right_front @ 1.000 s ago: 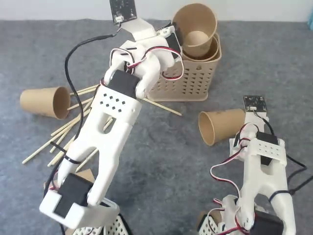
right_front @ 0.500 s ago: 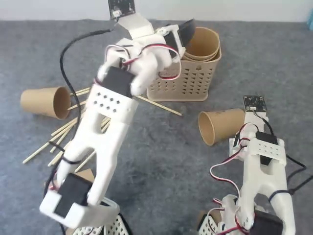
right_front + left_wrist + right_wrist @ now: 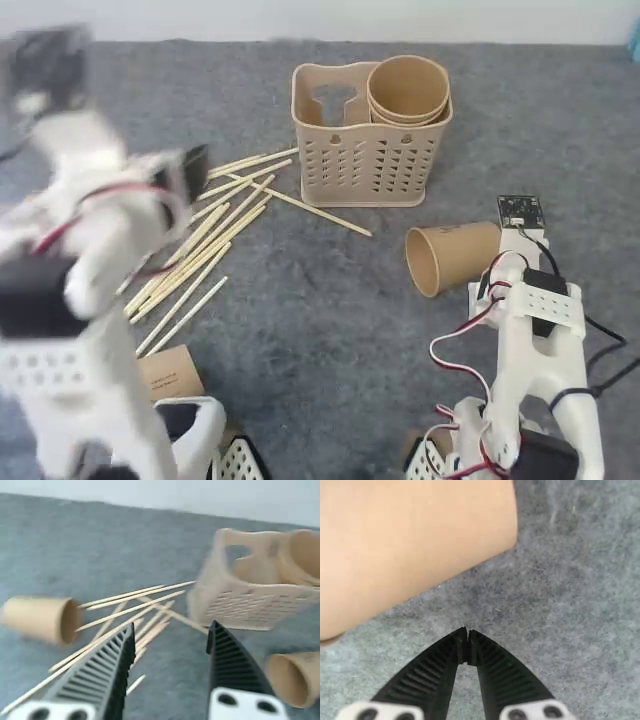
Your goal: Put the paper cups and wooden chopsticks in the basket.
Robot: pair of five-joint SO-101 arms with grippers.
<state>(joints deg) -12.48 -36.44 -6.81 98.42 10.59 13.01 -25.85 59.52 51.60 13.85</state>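
My L gripper [image 3: 173, 626] gapes empty, chopsticks [image 3: 130, 611] just ahead, basket [image 3: 250, 605] beyond; R gripper [image 3: 467, 632] pinched closed, cup [image 3: 410, 545] right ahead

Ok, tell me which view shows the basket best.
The high view: the whole basket is seen from above, nested cups in one compartment. The left wrist view catches it side-on, cut off at the frame edge.

Basket [image 3: 365, 165]: maybe two cups [image 3: 407, 88]; chopsticks [image 3: 205, 245] outside.

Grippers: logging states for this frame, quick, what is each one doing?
Left gripper: open, holding nothing.
Right gripper: shut, holding nothing.
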